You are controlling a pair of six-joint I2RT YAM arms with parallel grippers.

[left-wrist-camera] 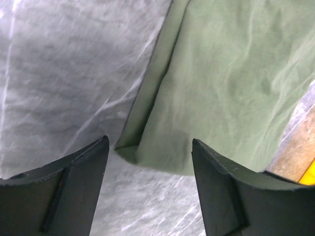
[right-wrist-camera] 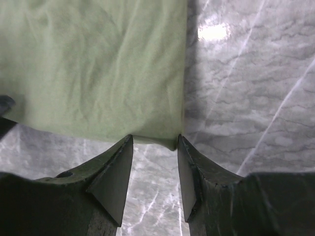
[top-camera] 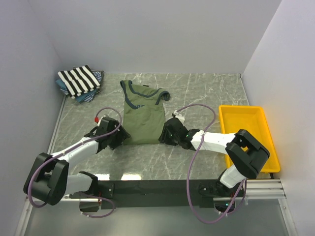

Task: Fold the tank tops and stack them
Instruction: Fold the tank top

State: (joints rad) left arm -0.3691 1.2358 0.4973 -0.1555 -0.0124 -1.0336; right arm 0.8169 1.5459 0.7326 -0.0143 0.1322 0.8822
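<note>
The left gripper and right gripper, jaws apart, faced the hem corners of the green top. Its length ran away from both.

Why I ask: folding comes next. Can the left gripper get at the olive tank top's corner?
Probably yes: the left gripper is open, and the olive tank top shows its corner bare ahead.

On my feed, the olive tank top is olive green with navy trim. The striped tank top has black and white bars, and the blue patterned tops lie beneath it. The tray is yellow. The table is grey marble, veined white. The 2 arms, left arm and right arm, are white with black joints.
</note>
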